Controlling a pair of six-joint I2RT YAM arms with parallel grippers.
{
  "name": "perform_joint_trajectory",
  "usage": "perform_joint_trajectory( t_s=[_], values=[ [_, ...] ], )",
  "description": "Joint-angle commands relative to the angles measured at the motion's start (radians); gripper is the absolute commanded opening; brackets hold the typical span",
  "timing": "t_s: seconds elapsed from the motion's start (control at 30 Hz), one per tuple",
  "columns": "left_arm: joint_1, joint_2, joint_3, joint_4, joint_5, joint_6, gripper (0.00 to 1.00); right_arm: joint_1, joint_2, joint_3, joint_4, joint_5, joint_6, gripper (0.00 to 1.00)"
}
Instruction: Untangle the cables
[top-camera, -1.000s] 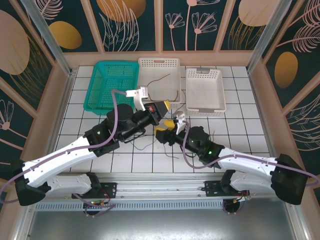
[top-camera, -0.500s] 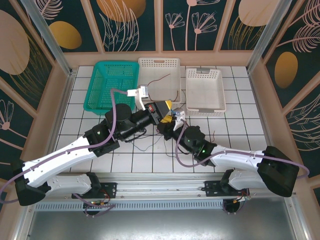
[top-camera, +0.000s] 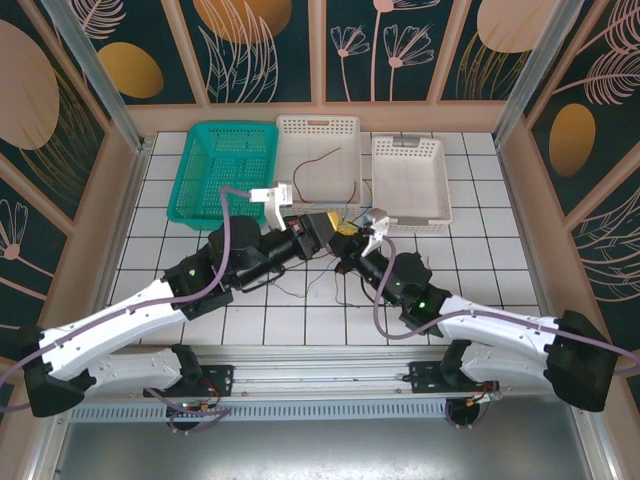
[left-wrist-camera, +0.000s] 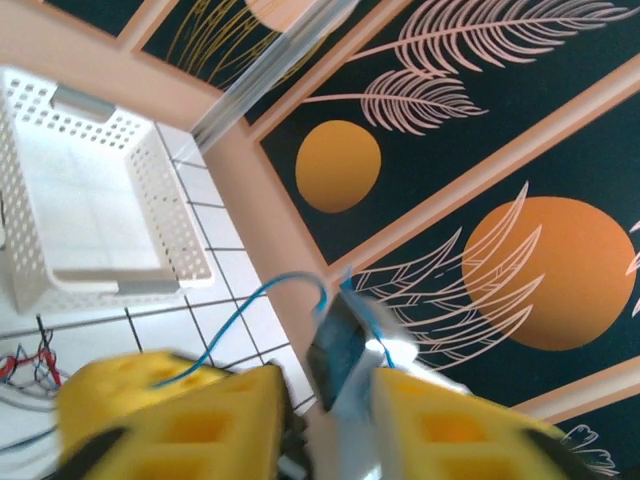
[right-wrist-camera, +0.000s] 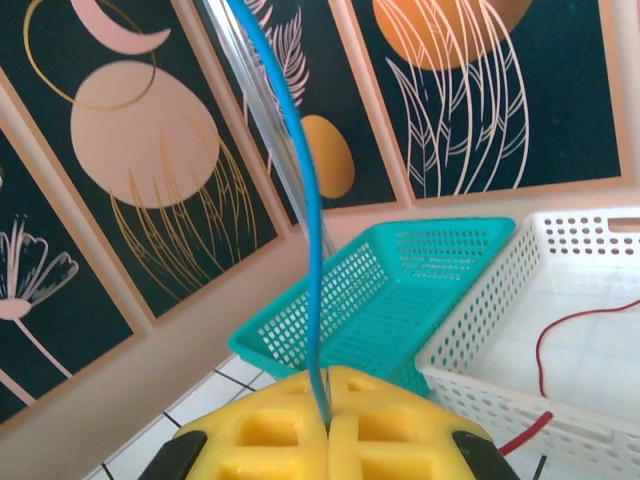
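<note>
My right gripper (right-wrist-camera: 328, 425) is shut on a thin blue cable (right-wrist-camera: 310, 200), which rises straight up from between its yellow fingers. In the top view this gripper (top-camera: 352, 243) sits just right of my left gripper (top-camera: 328, 228), above the middle tiles. The left gripper (left-wrist-camera: 325, 388) has its yellow fingers apart. A blurred grey part of the other arm shows in the gap, and the blue cable (left-wrist-camera: 245, 305) loops past it. Thin dark and red cables (top-camera: 310, 288) lie loose on the tiles below both grippers. A red cable (top-camera: 335, 160) curls inside the middle white basket (top-camera: 318, 125).
A teal basket (top-camera: 228, 170) stands at the back left and a second white basket (top-camera: 408, 180) at the back right. The wooden side walls close in the tiled table. More red and black wire ends (left-wrist-camera: 22, 360) lie near the white basket (left-wrist-camera: 150, 285).
The right gripper moved up towards the left gripper and shut on the blue cable. The left gripper's fingers have parted, and the left arm barely moved.
</note>
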Motion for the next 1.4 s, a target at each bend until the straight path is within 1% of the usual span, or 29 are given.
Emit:
perform_joint_trajectory(
  t_s=[0.0, 0.07, 0.13, 0.3, 0.4, 0.57, 0.77, 0.87, 0.93, 1.0, 1.1, 1.2, 1.3, 1.37],
  values=[
    [0.005, -0.065, -0.054, -0.032, -0.021, 0.047, 0.43, -0.025, -0.044, 0.044, -0.054, -0.018, 0.044, 0.00],
    [0.004, -0.096, -0.114, -0.034, -0.010, 0.073, 0.50, -0.036, -0.061, 0.059, -0.081, -0.033, 0.065, 0.00],
    [0.004, -0.129, -0.166, -0.023, 0.012, 0.095, 0.54, -0.042, -0.077, 0.071, -0.104, -0.048, 0.077, 0.00],
    [0.005, -0.168, -0.278, -0.020, 0.075, 0.156, 0.59, -0.046, -0.117, 0.102, -0.158, -0.067, 0.097, 0.00],
    [0.005, -0.176, -0.339, 0.004, 0.130, 0.171, 0.64, -0.050, -0.137, 0.115, -0.183, -0.067, 0.103, 0.00],
    [0.005, -0.191, -0.375, -0.021, 0.134, 0.216, 0.72, -0.077, -0.160, 0.130, -0.223, -0.080, 0.148, 0.00],
    [0.005, -0.194, -0.394, -0.074, 0.098, 0.277, 0.74, -0.097, -0.177, 0.143, -0.257, -0.120, 0.178, 0.00],
    [0.005, -0.183, -0.420, -0.083, 0.080, 0.277, 0.74, -0.104, -0.186, 0.159, -0.294, -0.108, 0.189, 0.00],
    [0.006, -0.187, -0.447, -0.062, 0.076, 0.262, 0.74, -0.115, -0.192, 0.184, -0.354, -0.068, 0.186, 0.00],
    [0.005, -0.195, -0.462, -0.056, 0.053, 0.254, 0.74, -0.155, -0.203, 0.207, -0.398, -0.052, 0.187, 0.00],
    [0.005, -0.197, -0.479, -0.057, 0.021, 0.252, 0.74, -0.290, -0.191, 0.291, -0.499, -0.094, 0.197, 0.00],
    [0.005, -0.185, -0.489, -0.062, 0.006, 0.252, 0.73, -0.393, -0.156, 0.357, -0.543, -0.089, 0.163, 0.00],
    [0.005, -0.187, -0.505, -0.058, -0.010, 0.241, 0.73, -0.494, -0.088, 0.415, -0.546, -0.130, 0.151, 0.00],
    [0.004, -0.197, -0.514, -0.055, -0.021, 0.235, 0.73, -0.562, -0.013, 0.469, -0.569, -0.146, 0.155, 0.00]
  ],
)
